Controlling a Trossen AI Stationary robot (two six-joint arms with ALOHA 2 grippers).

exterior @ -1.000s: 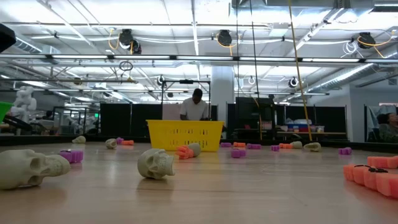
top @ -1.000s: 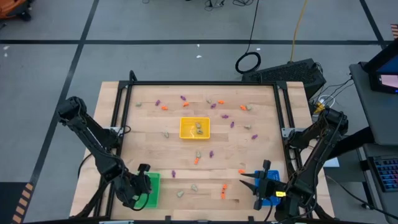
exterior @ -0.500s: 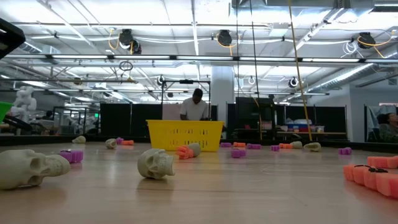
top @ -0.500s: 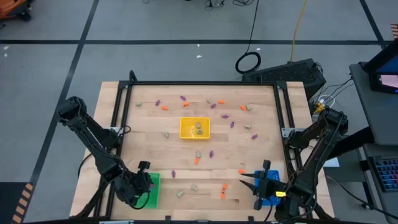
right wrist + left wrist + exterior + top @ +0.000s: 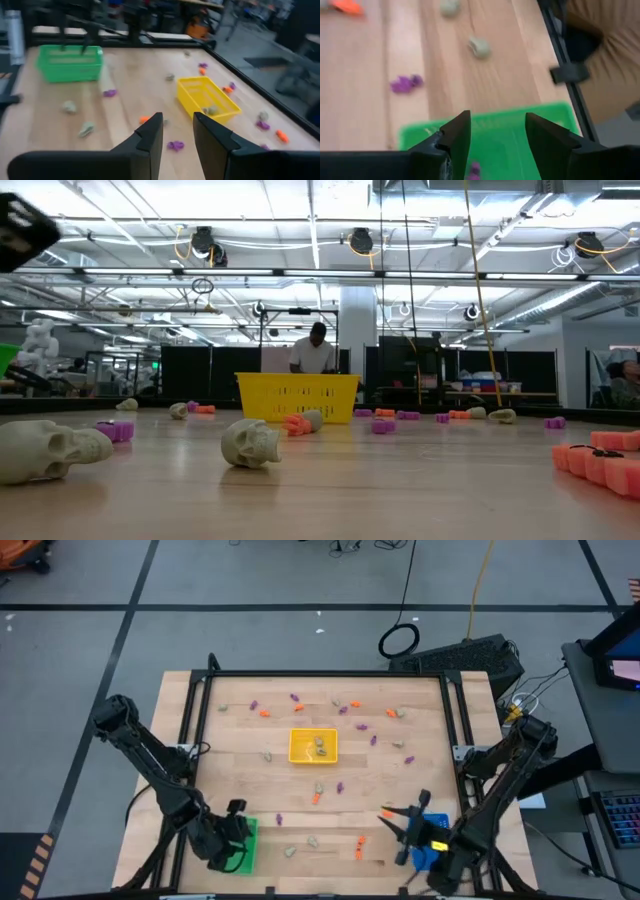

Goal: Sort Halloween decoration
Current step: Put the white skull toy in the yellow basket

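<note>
Scattering orange, purple and pale trinkets (image 5: 317, 787) across wooden tabletop (image 5: 270, 785), hovering left pincer (image 5: 495, 142) with fingers apart over green tray (image 5: 245, 845) at seven o'clock where a purple piece lies, likely just released, next calling for another pickup; right pincer (image 5: 177, 131) slightly parted, empty.

Light is bright and even, coming from ceiling lamps (image 5: 360, 242) seen at 12 o'clock in the low view. On the wooden table (image 5: 420, 735) shadows are soft and short, without strong glare. The left wrist view has motion blur: a pale skull trinket (image 5: 479, 47) at 12 o'clock looks smeared. The right wrist view is blurred too, most at its edges.
</note>
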